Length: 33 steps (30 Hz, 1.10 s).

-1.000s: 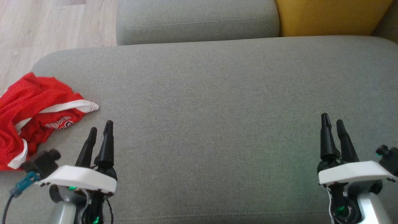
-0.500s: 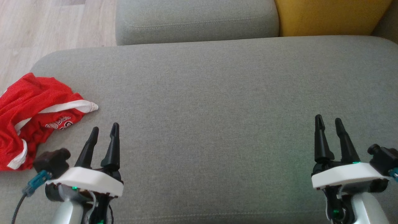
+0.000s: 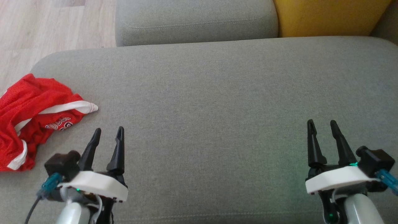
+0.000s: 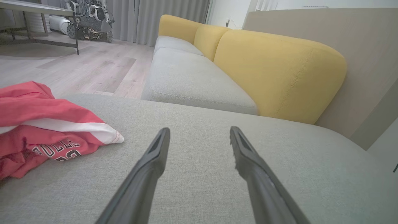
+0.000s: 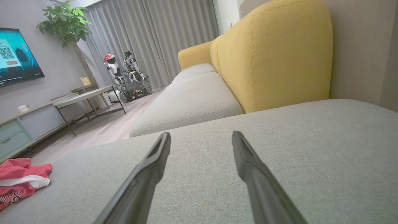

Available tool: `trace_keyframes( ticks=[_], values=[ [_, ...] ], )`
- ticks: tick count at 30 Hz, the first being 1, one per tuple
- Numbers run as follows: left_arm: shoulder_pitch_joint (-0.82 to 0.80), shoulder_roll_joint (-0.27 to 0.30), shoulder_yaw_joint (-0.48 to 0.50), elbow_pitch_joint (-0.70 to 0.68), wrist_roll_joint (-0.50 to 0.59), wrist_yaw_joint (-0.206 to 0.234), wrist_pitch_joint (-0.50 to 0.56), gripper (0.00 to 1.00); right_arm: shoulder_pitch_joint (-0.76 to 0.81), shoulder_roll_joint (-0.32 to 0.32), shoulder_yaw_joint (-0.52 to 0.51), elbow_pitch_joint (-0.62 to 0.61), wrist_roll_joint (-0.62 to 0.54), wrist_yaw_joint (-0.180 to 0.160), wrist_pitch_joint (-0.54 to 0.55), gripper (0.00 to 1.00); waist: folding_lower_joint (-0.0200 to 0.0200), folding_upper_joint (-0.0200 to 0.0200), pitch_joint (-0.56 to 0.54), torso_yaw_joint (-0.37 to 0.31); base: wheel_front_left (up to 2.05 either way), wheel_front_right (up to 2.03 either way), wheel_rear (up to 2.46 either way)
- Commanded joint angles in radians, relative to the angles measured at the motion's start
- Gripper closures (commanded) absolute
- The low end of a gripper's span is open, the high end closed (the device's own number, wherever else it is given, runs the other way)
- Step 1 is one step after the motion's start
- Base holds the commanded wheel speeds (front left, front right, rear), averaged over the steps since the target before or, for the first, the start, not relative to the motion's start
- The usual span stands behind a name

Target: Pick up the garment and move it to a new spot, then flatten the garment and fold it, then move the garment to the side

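Right now your left gripper [image 3: 109, 128] sits low at the near left of the grey seat cushion [image 3: 217, 93]. Its two dark fingers are spread wide with nothing between them. Your right gripper [image 3: 321, 121] stands well apart from it at the near right, jaws just as wide and holding nothing. You find the red garment [image 3: 34, 115] crumpled in a heap at the cushion's left edge, with white trim bands and some white lettering showing on a fold. It lies near your left gripper, up and to the left of the fingertips, and does not touch them. Behind the cushion you see another grey seat [image 3: 196, 21] and a yellow backrest [image 3: 329, 15]. Pale wood floor [image 3: 46, 28] shows at the far left.
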Motion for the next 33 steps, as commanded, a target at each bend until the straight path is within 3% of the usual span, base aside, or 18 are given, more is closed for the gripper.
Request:
trace_keyframes(
  ticks=[1,18,33],
  values=[
    [-0.037,0.024,0.024,-0.032,0.030,0.007,-0.014,0.00,-0.027,-0.002,0.021,-0.032,-0.031,0.006,-0.013,0.00,0.0000,0.0000,0.000,0.000,0.00,0.00,0.00],
    [-0.034,0.013,0.018,-0.003,0.192,0.009,-0.065,0.00,-0.016,0.005,0.020,-0.043,-0.204,0.007,-0.040,0.00,0.0000,0.0000,0.000,-0.001,0.00,0.00,0.00],
    [-0.037,-0.022,0.048,0.047,0.285,-0.005,-0.099,0.00,-0.009,0.005,0.020,-0.049,-0.219,0.008,-0.036,0.00,0.0000,0.0000,0.003,0.003,0.00,0.00,0.00]
  ],
)
